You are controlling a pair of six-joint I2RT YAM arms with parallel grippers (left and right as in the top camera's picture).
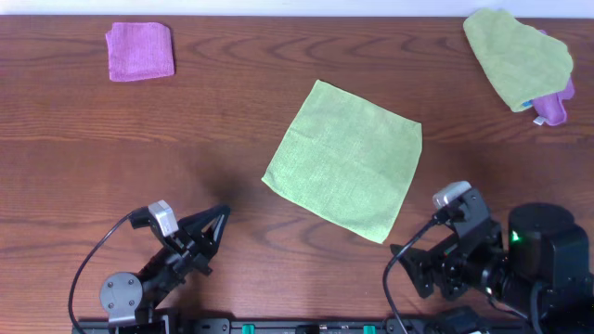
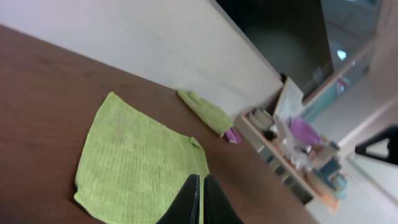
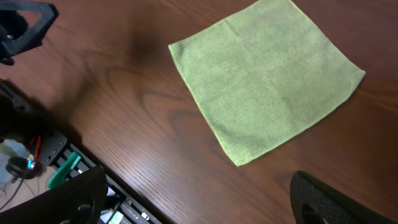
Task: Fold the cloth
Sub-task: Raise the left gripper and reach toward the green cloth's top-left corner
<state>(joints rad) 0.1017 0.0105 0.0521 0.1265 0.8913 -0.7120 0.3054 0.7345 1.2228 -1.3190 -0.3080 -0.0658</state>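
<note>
The cloth (image 1: 345,160) is a bright lime-green square lying flat and unfolded at the middle of the table, turned a little like a diamond. It also shows in the left wrist view (image 2: 137,158) and the right wrist view (image 3: 264,81). My left gripper (image 1: 219,218) hovers at the front left, well short of the cloth's left corner; its black fingers (image 2: 191,198) are pressed together with nothing between them. My right gripper (image 3: 205,199) hovers at the front right near the cloth's near corner, and its fingers (image 3: 326,200) are spread wide and empty.
A small folded purple cloth (image 1: 140,51) lies at the back left. A duller green cloth (image 1: 516,56) with a purple bit is bunched at the back right. Shelves with clutter (image 2: 298,149) stand beyond the table. The arm bases line the table's front edge.
</note>
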